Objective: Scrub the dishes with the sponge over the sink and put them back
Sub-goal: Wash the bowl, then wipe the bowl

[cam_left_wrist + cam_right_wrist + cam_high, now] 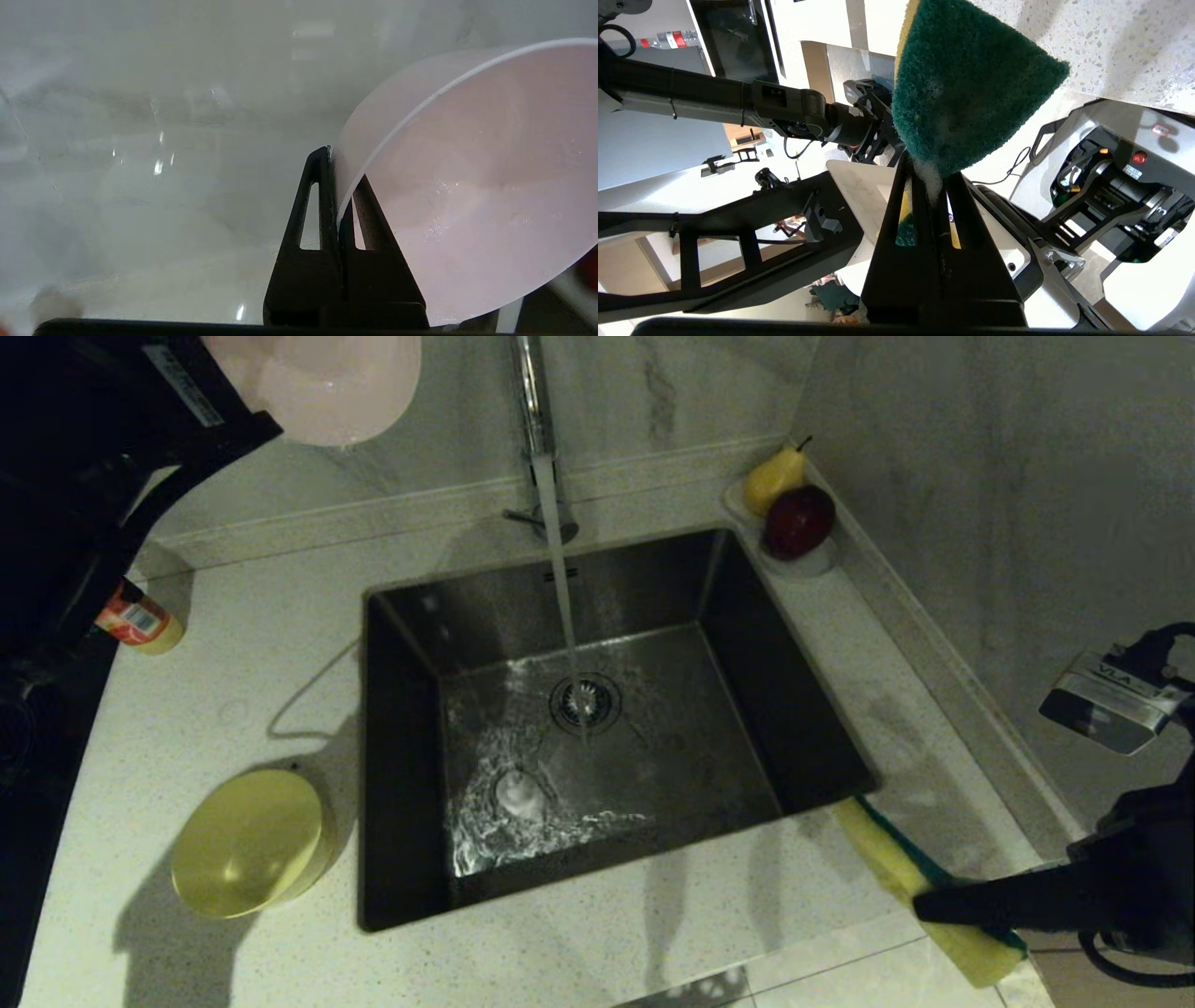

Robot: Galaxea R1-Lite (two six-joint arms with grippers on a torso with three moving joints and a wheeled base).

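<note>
Sponge of yellow foam with dark green scouring face (910, 873) clamped in right gripper (934, 903) jaws at near right, upright yellow round plastic bowl (250, 843) on speckled surface (233, 672) near left, square steel sink (597, 728) under running chrome tap (534, 401), pale pink round plastic bowl (322, 383) pinched by its rim in left gripper (337, 186) jaws, raised at far left.

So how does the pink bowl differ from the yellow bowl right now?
The pink bowl is held up in the air, its rim pinched in the left end effector; the yellow bowl sits on the counter left of the sink. The pink bowl is tilted with its wet inside showing, while the yellow one stands upright. Both are small, round and plain.
</note>
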